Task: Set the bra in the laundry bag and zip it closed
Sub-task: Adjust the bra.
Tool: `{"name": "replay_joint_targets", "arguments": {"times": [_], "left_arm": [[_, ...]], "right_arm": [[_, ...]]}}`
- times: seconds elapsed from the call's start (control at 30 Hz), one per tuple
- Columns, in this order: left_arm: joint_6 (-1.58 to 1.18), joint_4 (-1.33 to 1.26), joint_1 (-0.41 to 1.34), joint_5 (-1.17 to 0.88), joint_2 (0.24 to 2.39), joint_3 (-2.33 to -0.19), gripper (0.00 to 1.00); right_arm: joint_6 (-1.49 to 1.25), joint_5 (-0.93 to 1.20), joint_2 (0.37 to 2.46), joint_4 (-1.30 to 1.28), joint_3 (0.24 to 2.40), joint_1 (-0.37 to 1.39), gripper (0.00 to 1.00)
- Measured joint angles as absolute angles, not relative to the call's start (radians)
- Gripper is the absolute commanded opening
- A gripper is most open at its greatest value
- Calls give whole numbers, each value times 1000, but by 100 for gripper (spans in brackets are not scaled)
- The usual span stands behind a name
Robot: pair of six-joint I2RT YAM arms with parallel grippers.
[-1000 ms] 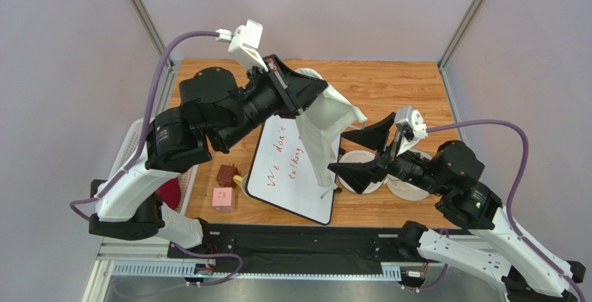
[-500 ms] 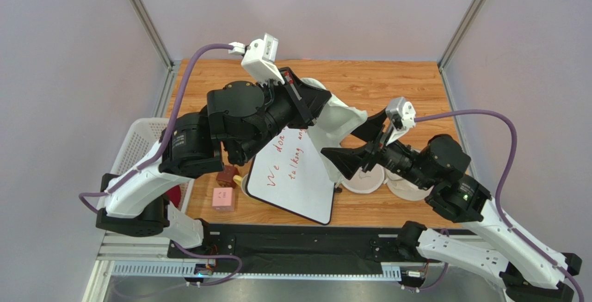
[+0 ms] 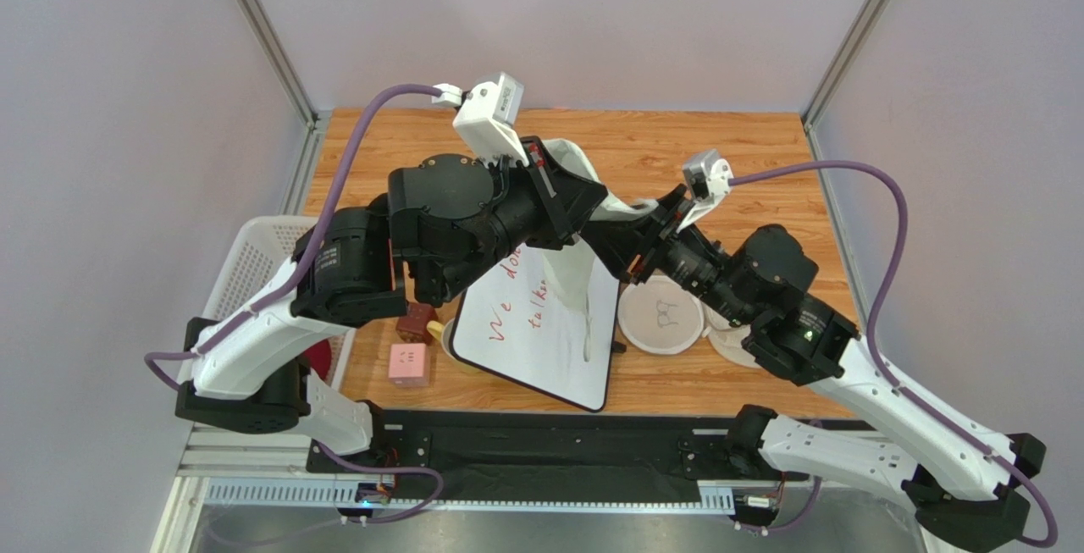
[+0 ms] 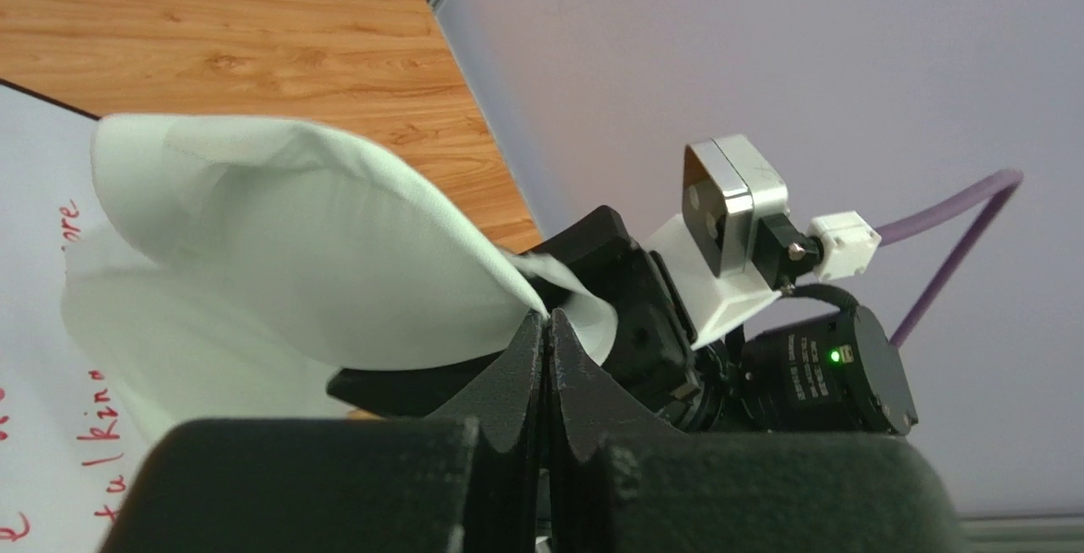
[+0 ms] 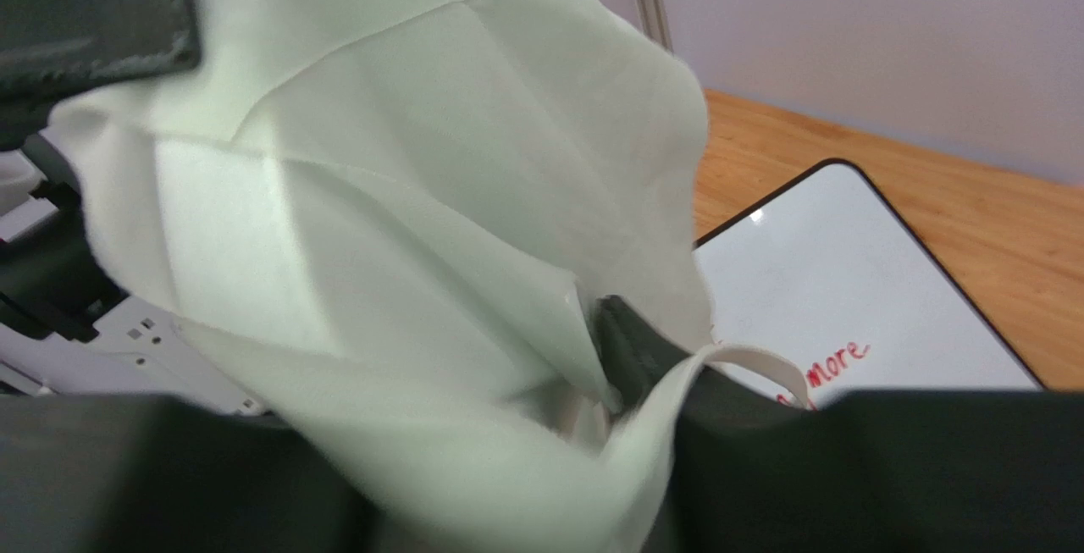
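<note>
One bag [image 4: 280,236] edge in left claw [image 4: 547,327]

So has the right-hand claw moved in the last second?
Yes. The right gripper has left the round white lid, going left and toward the table's far edge, up to the white cloth.

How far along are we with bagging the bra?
Only just begun. Left gripper pinches white fabric aloft, right gripper at it. The round bag lies flat on the table; dark red, likely the bra, sits at the basket. Bagging and zipping remain.
</note>
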State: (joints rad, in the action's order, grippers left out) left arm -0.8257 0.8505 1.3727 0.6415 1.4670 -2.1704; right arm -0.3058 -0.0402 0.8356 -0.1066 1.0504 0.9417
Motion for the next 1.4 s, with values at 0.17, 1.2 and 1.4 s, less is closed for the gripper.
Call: {"name": "replay_joint_targets", "arguments": {"times": [0.17,1.2,1.4], "left_arm": [[-752,843,1373,599,1461,-2160,24],[-439,238,1373,104,980,-1148,43],[-450,141,1373,157,990,-1076,65]], "right_arm": [[-389,-61,860,-124,1069,941,0],[-759,166,692,-218,1105,768,0],[-894,153,632,-162,1036,767,0]]}}
